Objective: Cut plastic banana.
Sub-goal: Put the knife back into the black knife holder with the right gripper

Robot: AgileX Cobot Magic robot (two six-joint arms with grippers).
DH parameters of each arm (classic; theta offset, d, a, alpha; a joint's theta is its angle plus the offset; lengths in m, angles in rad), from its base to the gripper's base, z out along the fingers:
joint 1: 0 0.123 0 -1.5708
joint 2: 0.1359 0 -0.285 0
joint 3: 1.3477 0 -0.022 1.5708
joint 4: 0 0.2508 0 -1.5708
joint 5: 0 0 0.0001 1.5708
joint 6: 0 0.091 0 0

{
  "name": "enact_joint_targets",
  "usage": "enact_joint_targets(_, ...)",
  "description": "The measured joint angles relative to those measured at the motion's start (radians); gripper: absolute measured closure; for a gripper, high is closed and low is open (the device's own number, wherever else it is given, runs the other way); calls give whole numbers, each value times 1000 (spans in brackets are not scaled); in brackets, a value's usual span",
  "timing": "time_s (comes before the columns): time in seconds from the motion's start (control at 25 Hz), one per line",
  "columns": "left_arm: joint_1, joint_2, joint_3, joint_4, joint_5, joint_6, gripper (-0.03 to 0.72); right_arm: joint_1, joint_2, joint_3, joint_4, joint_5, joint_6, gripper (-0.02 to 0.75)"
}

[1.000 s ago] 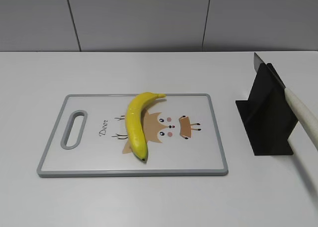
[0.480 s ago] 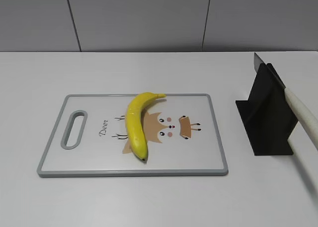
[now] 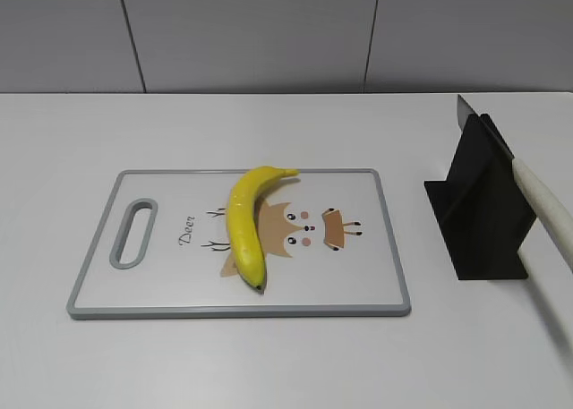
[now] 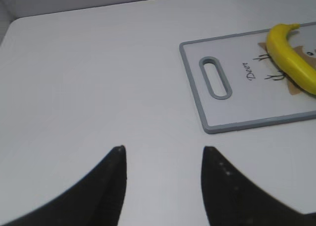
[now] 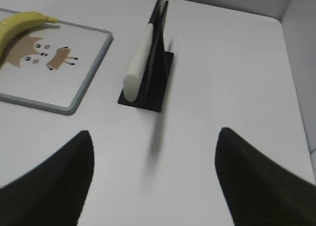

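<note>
The plastic banana [image 3: 243,223] lies whole on the white, grey-rimmed cutting board [image 3: 134,302], over a cartoon deer print. It also shows in the left wrist view [image 4: 289,58] and the right wrist view [image 5: 19,24]. A knife with a white handle [image 3: 548,208] rests slanted in a black stand [image 3: 479,217] to the right of the board; it also shows in the right wrist view [image 5: 138,63]. My left gripper [image 4: 163,149] is open and empty over bare table, left of the board. My right gripper [image 5: 154,134] is open and empty, short of the knife stand. Neither gripper shows in the exterior view.
The board [image 4: 237,122] has a slot handle [image 4: 216,77] at its left end. The table is white with a grey wall behind it. The table's right edge [image 5: 291,63] runs near the knife stand.
</note>
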Motion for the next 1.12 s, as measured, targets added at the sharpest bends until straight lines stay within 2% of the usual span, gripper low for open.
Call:
enact_joint_targets(0.16, 63, 0, 0, -1, 0, 0, 208, -94, 0, 0, -3, 0, 0, 143)
enact_joint_targets(0.32, 73, 0, 0, -1, 0, 0, 208, -168, 0, 0, -5, 0, 0, 143)
enact_joint_targets(0.76, 111, 0, 0, -2, 0, 0, 220, -175, 0, 0, -5, 0, 0, 143)
enact_joint_targets(1.12, 125, 0, 0, -2, 0, 0, 267, -175, 0, 0, -5, 0, -1, 143)
